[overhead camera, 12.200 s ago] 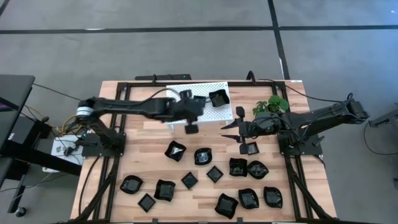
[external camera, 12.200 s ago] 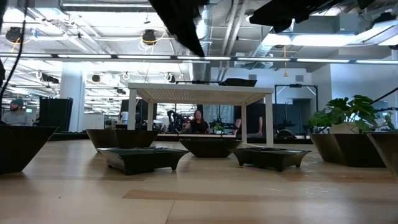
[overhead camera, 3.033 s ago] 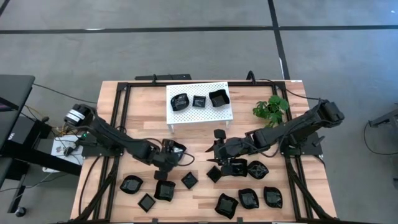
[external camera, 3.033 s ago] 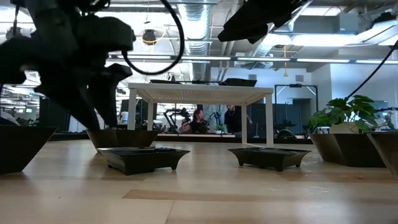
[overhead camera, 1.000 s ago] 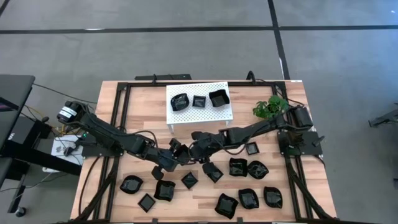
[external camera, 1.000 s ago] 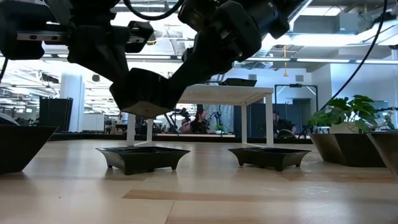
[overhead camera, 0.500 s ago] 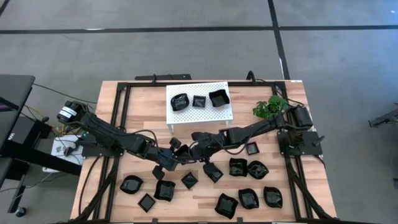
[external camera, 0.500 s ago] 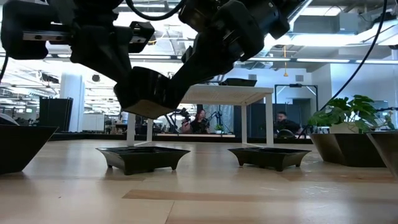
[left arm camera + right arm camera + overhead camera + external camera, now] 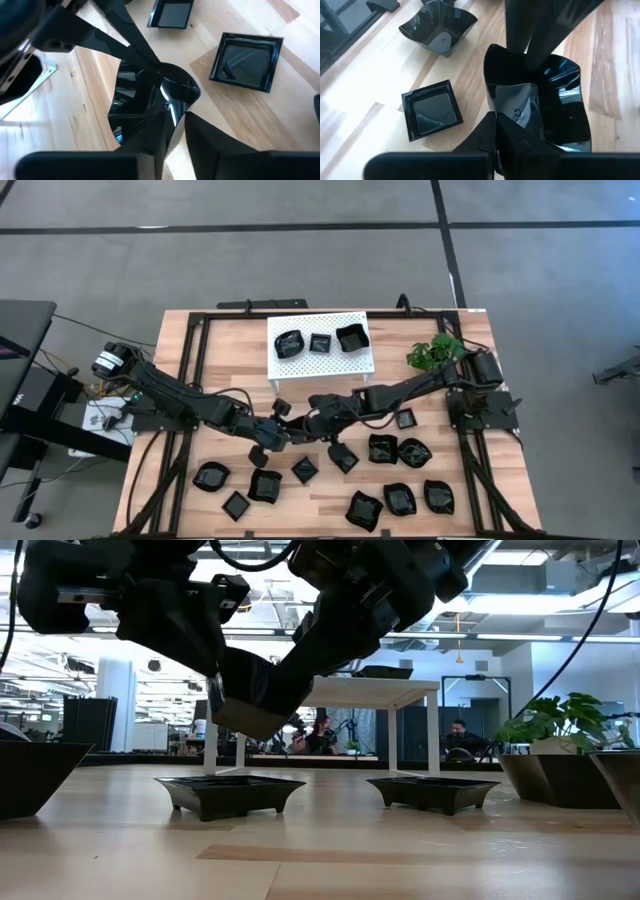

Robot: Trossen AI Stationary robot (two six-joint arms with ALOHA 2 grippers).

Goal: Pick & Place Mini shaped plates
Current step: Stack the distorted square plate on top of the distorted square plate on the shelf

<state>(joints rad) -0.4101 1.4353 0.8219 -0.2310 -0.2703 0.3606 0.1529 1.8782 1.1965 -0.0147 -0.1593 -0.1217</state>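
So far three mini shaped plates (image 9: 320, 341) sit on the white rack (image 9: 360, 362) near the table's (image 9: 180, 340) far edge, about a dozen remain (toward the near edge), and mid-table the right gripper (image 9: 300, 427) pinches shut on a wavy plate (image 9: 540, 107) while the left gripper's (image 9: 277, 427) fingers stand parted beside it.

Bright, even overhead light w/ soft short shadows on the wooden table (image 9: 230, 390), glare streaks on a glossy black dish (image 9: 545, 105), arms backlit to silhouettes in low view, wrist-view fingers blurred up close
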